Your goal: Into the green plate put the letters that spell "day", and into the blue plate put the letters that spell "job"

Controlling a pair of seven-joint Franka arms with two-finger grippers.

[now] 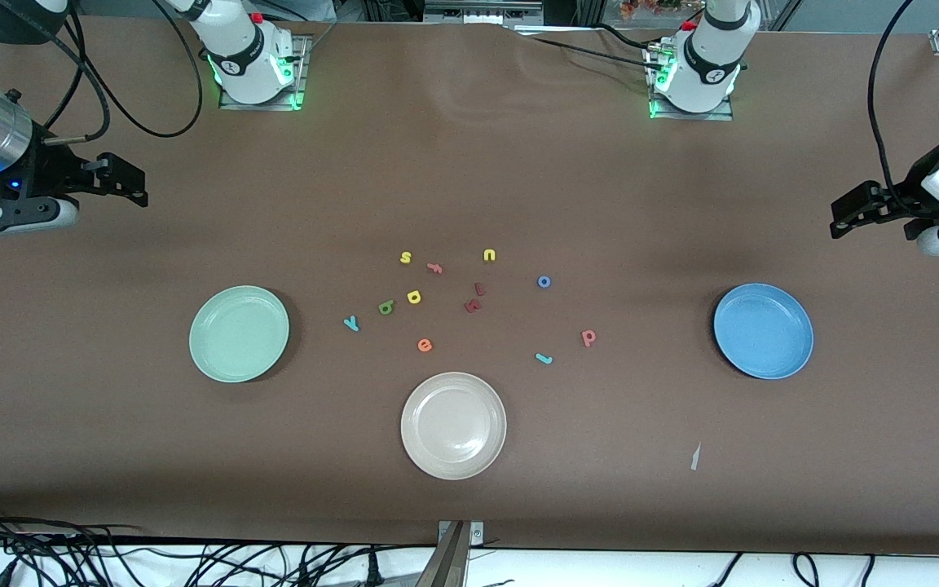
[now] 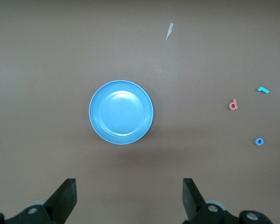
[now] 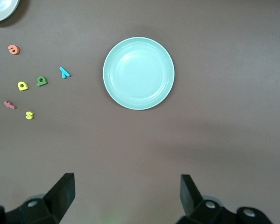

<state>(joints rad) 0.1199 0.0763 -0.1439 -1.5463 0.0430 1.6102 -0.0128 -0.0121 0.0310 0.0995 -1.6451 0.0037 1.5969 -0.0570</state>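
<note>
Waiting at the two ends of the brown desk (image 1: pixel 469 163), both arms hang above bare surface with nothing held. The right hand (image 1: pixel 131 183) shows at the upper left of the front frame with its fingers spread wide and empty; the left hand (image 1: pixel 848 214) shows at the upper right, likewise released.

The green plate (image 1: pixel 239 333) lies at the middle left of the front frame, toward the right arm's end of the desk, and nothing lies in it. The blue plate (image 1: pixel 763 330) lies at the middle right, toward the left arm's end, also with nothing in it. A beige-white plate (image 1: pixel 453 425) sits at the lower centre, nearer to the front camera than both.

All letters lie loose on the desk between the two coloured plates. The teal y (image 1: pixel 351 324), dark green a (image 1: pixel 386 307) and yellow d (image 1: pixel 414 297) form a slanting row near the green plate. The blue o (image 1: pixel 544 281), pinkish-red b (image 1: pixel 588 337) and teal j (image 1: pixel 544 358) lie toward the blue plate, apart from one another. Among them lie a yellow s (image 1: pixel 406 258), a pink f (image 1: pixel 434 267), a yellow u (image 1: pixel 489 255), two dark red letters (image 1: pixel 474 298) and an orange e (image 1: pixel 425 346). A pale scrap (image 1: pixel 694 456) lies at the lower right.
</note>
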